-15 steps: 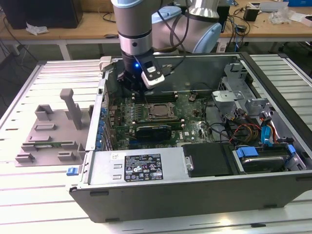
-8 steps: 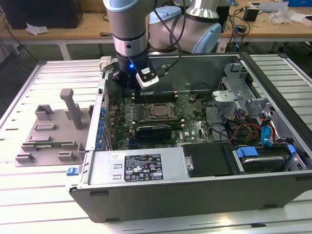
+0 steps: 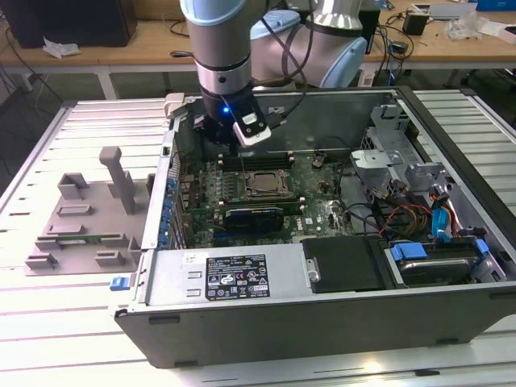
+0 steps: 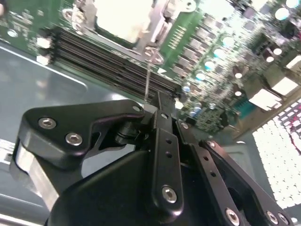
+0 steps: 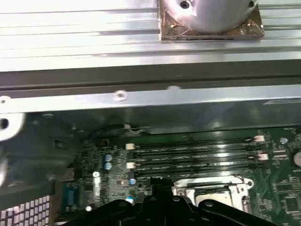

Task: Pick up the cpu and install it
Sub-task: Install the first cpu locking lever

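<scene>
CPU (image 3: 266, 182) sat in its metal-framed socket (image 3: 284, 187) mid-motherboard (image 3: 242, 201), inside the open computer case (image 3: 322, 322) on the counter (image 3: 48, 339). Above the memory slots (image 3: 250, 160) near the case's far wall, the pincer (image 4: 157, 106) hung clenched and empty in the second wrist view. Grey fixture blocks (image 3: 89, 218) lay at the exterior view's left.

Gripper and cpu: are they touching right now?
Apart. In the second wrist view, the dark memory slots lie between the tip of the gripper and the pale cpu sitting in its socket.
</scene>
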Robot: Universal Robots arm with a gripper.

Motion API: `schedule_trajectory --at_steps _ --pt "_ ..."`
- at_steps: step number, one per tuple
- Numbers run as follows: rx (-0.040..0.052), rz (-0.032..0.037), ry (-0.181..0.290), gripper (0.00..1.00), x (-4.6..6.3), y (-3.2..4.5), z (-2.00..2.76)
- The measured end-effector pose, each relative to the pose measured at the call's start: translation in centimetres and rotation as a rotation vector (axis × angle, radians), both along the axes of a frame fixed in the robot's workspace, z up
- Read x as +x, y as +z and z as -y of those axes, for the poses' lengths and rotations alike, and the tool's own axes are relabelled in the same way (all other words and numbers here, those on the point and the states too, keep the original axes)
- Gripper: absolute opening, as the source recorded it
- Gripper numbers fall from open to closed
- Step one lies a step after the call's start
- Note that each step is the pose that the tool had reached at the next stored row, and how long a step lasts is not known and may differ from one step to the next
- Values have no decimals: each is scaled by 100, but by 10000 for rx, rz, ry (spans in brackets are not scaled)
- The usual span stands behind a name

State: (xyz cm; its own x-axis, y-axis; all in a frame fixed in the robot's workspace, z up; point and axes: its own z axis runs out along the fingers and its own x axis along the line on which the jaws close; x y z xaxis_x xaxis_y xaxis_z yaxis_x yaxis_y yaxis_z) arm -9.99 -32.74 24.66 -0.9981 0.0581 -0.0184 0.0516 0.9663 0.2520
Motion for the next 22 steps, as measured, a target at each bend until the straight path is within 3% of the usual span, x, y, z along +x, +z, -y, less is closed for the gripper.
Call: schedule_trajectory --at_steps 2,5,9,11,13,15,22 --pt "0 0 -2 11 158 -6 0" --pt "-1 -1 1 11 292 -10 2" --pt "2 10 0 11 297 -19 0" --pt "-1 60 0 11 296 -35 1" --pt "-2 200 0 11 296 -74 1" --pt "-2 289 1 11 298 -103 1" --pt "-10 297 -1 11 389 -150 1"
